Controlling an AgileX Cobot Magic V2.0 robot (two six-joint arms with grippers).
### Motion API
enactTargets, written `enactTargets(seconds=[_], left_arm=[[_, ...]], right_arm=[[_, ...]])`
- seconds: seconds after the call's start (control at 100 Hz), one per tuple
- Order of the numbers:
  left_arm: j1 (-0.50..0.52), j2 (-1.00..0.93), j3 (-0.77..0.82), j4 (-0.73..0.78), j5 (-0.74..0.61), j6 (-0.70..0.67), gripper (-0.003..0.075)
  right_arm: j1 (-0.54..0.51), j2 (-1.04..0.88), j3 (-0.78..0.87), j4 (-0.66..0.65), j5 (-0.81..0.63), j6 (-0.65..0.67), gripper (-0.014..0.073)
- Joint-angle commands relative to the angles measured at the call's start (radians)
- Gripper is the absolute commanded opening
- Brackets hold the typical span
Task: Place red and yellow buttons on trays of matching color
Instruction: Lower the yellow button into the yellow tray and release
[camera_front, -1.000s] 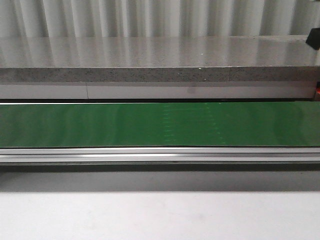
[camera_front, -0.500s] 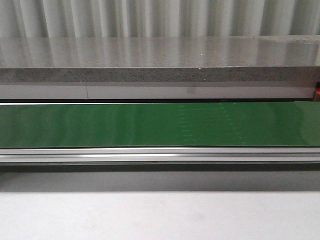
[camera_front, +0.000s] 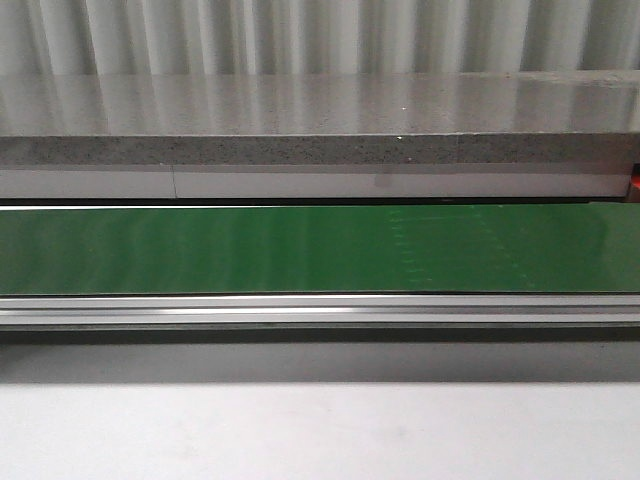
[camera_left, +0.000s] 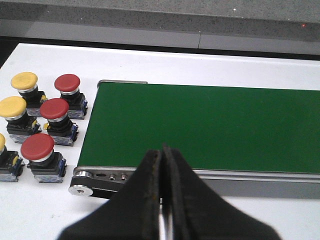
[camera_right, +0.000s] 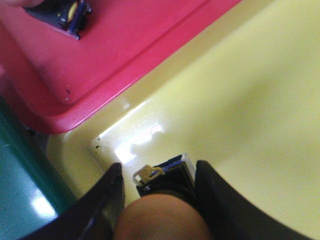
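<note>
Front view: only the green conveyor belt (camera_front: 320, 250) shows, bare, with its metal rail below and a grey stone ledge (camera_front: 320, 120) behind. Neither of my claws nor any button appears here.

Left wrist view: my left claw (camera_left: 163, 165) hangs with its jaws pressed together, holding nothing, just over the near rail of the belt. Beside the belt's end, on the white tabletop (camera_left: 250, 65), sit the waiting buttons: three red buttons (camera_left: 54, 109) and yellow buttons (camera_left: 24, 81) next to them. Each is a smooth domed cap on a blocky black base. I judge them light, rigid and hard; the cap looks slippery, so the square base is the place to grip.

Right wrist view: my right claw (camera_right: 159, 187) is spread wide either side of a button (camera_right: 165, 215) sitting in the yellow tray (camera_right: 250, 100); its cap looks orange in this blurred close-up. The fingers seem clear of it. The red tray (camera_right: 100, 60) lies alongside, holding another button base (camera_right: 62, 12).
</note>
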Motion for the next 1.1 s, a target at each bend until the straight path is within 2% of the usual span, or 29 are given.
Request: enactTargets(seconds=[0.0,0.32,0.4,0.58,0.68,0.83,1.09], left_arm=[[-0.007,0.003,-0.026,-0.007,-0.074,-0.002,-0.0020],[-0.007,0.003,-0.026,-0.007,-0.074,-0.002,-0.0020],[-0.007,0.003,-0.026,-0.007,-0.074,-0.002,-0.0020],[-0.007,0.003,-0.026,-0.007,-0.074,-0.002,-0.0020],[-0.007,0.003,-0.026,-0.007,-0.074,-0.002,-0.0020],[-0.007,0.003,-0.026,-0.007,-0.074,-0.002,-0.0020],[-0.007,0.003,-0.026,-0.007,-0.074,-0.002,-0.0020]], right_arm=[[-0.008,0.002,-0.021,-0.004,-0.057,0.001,0.0237],[-0.008,0.078,-0.021,-0.004,-0.069,0.001,0.0239],[-0.008,0.091,-0.021,-0.004,-0.067,0.001,0.0268],[-0.008,0.093,-0.021,-0.004,-0.046,0.001,0.0561],[-0.008,0.086,-0.030,-0.004,-0.024,0.001,0.0649],[-0.008,0.034,-0.054,-0.004,0.011,0.001,0.0655],[0.002,-0.176,-0.062,-0.004,0.019,0.001,0.0655]])
